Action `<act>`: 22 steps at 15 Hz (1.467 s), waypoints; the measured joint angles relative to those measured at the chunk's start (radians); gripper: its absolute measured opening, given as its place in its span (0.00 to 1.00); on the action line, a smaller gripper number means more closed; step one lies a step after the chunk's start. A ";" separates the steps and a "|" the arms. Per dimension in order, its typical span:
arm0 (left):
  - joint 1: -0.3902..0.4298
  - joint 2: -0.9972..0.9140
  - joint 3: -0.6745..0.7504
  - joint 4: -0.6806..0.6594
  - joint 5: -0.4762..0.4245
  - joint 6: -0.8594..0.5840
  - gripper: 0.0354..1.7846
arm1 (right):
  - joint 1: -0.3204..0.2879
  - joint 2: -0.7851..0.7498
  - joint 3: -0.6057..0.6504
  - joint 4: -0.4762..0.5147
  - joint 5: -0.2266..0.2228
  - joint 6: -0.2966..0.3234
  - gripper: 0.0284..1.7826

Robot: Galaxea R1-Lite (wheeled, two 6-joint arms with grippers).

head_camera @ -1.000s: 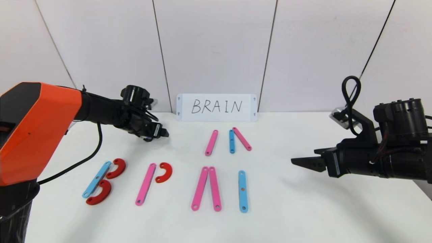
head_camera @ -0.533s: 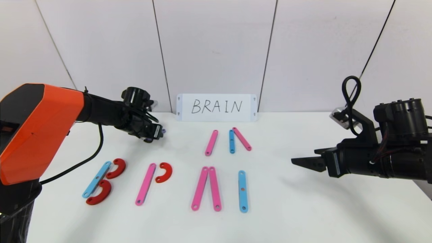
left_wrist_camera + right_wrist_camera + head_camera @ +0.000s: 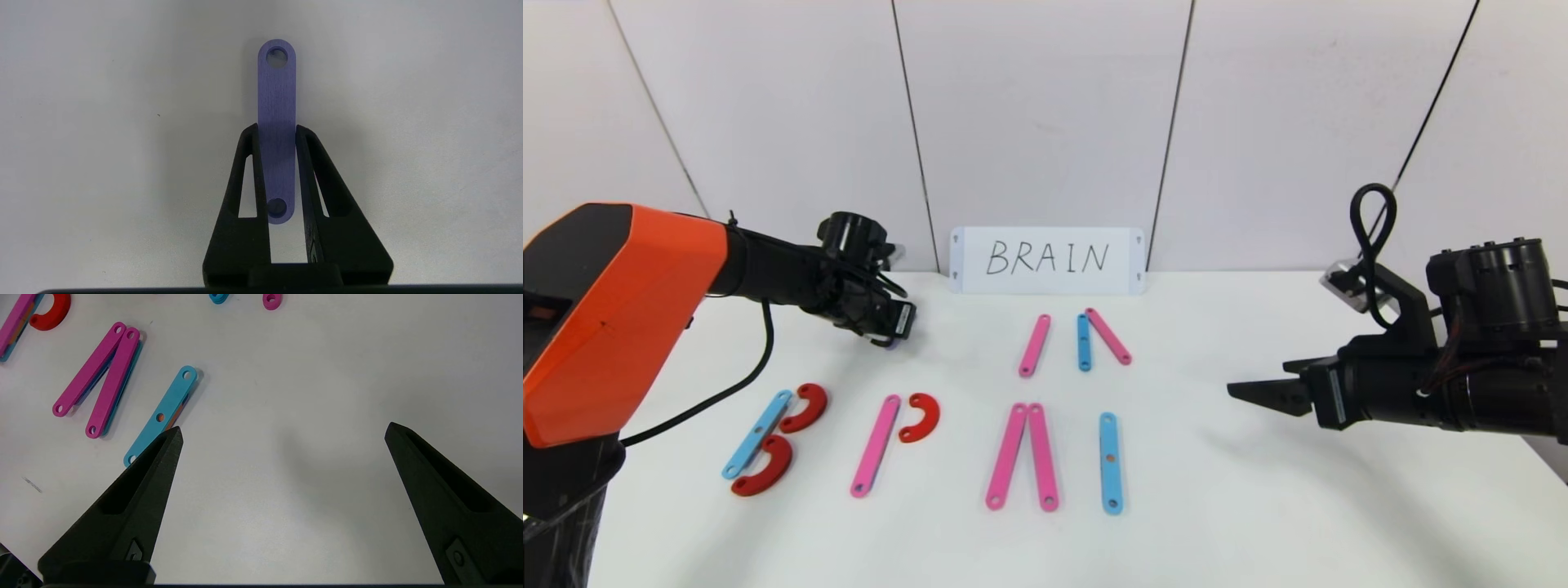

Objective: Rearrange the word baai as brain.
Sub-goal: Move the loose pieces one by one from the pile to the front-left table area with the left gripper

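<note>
The letters lie in a row on the white table [image 3: 1258,506]. A light-blue bar [image 3: 757,433] with two red C pieces [image 3: 805,407] makes a B. A pink bar [image 3: 876,446] with one red C [image 3: 921,416] makes a P shape. Two pink bars [image 3: 1023,456] meet at the top, and a light-blue bar [image 3: 1110,462] stands as an I. My left gripper [image 3: 898,328] points down behind the P shape. In the left wrist view it [image 3: 277,128] is shut on a lilac bar [image 3: 277,102] just over the table. My right gripper [image 3: 1250,392] hovers open and empty at the right.
Three spare bars lie behind the row: a pink one [image 3: 1035,345], a short light-blue one [image 3: 1084,341] and a slanted pink one [image 3: 1107,336]. The white card handwritten BRAIN [image 3: 1047,259] leans on the back wall.
My left gripper has gone from open to shut, closing on the lilac bar. The right arm has not moved.
</note>
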 joint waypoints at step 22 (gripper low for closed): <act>-0.101 -0.237 0.188 0.094 0.107 -0.261 0.13 | -0.003 0.000 0.000 0.000 0.000 0.000 0.97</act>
